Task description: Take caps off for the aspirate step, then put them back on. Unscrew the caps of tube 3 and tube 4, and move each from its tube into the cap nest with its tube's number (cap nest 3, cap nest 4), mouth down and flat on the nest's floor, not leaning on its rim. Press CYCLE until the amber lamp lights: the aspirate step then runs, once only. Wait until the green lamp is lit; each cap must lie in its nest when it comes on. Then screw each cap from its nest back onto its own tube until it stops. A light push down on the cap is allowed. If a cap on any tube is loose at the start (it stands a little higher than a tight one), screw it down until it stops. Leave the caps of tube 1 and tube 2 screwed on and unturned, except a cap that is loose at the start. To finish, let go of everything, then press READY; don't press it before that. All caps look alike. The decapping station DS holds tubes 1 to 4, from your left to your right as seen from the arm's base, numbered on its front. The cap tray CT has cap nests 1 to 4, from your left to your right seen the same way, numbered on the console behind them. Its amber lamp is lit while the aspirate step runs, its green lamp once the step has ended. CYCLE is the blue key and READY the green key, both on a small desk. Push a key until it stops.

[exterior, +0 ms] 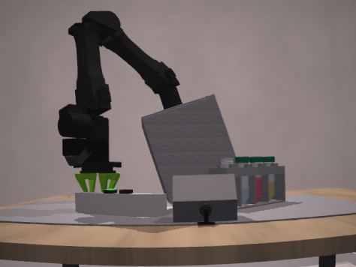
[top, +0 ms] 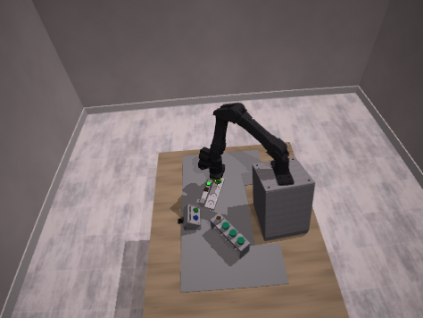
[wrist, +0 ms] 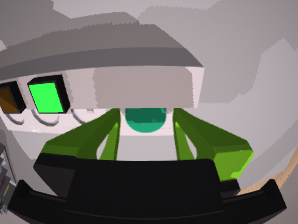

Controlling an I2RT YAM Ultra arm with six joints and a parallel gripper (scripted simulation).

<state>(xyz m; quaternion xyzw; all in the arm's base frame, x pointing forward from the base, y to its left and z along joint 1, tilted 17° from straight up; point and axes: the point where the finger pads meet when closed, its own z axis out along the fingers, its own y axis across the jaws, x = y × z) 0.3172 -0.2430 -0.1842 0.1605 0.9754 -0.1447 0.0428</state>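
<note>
My gripper (top: 216,179) hangs over the far end of the white cap tray (top: 211,193), fingers pointing down. In the wrist view its green fingers are open and straddle a green cap (wrist: 145,116) that lies in the tray's end nest, with a small gap on each side. The console's green lamp (wrist: 48,95) is lit and the amber lamp (wrist: 8,98) is dark. The decapping station (top: 229,234) holds several tubes. The tube at the end nearest the key desk (top: 218,218) has no cap. The other three carry green caps (exterior: 255,160).
The small key desk (top: 193,216) with the green key (top: 195,210) and blue key (top: 195,218) stands between the tray and the station. The arm's grey pedestal (top: 282,201) rises to the right. A grey mat covers the wooden table.
</note>
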